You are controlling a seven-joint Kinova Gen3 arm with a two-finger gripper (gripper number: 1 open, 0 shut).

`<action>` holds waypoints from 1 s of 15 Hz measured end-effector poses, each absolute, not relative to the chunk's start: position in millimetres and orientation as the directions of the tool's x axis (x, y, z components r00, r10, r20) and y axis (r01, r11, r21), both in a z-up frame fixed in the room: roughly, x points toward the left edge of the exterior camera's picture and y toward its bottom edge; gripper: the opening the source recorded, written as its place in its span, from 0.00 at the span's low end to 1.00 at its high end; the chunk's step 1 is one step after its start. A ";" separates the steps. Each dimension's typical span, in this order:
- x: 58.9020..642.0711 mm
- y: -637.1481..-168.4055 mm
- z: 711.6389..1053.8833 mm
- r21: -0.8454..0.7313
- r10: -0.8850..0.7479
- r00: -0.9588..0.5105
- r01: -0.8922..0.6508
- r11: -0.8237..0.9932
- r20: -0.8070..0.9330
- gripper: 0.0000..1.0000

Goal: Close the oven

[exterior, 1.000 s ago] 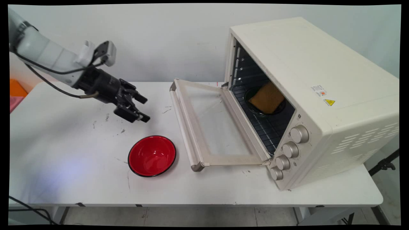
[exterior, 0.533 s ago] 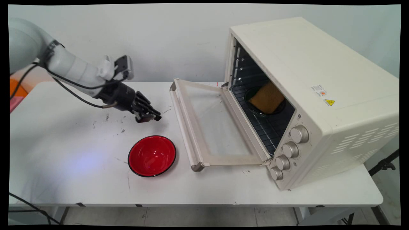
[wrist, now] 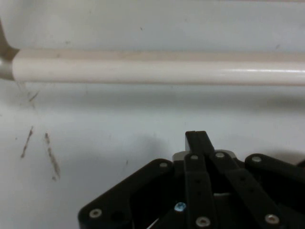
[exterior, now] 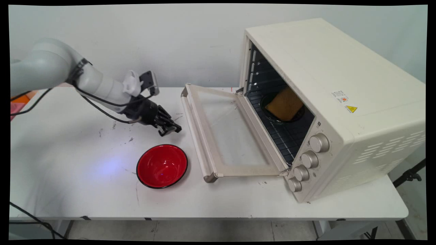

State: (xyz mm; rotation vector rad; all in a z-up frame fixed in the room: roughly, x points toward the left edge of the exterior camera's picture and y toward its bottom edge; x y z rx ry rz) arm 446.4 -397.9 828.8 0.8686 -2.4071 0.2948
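The hand point(exterior: 173, 129) has swung lower and rightward, fingers pressed together and empty, now just short of the open oven door's handle point(wrist: 157, 70), behind the red bowl point(exterior: 162, 165) near the counter's point(exterior: 68, 183) front edge.

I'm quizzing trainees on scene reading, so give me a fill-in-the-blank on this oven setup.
1. The oven door is ____.
2. The bowl on the table is ____ inside.
3. The tool points at the door's ____.
4. The tool's fingers are ____.

Missing words: open; red; handle; shut
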 end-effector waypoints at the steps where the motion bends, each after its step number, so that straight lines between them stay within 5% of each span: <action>1: 443.0 -400.2 824.5 -0.018 -0.520 -0.634 -0.644 0.765 0.573 0.00; 15: 412.7 -430.3 807.5 -0.038 -0.491 -0.608 -0.651 0.758 0.624 0.00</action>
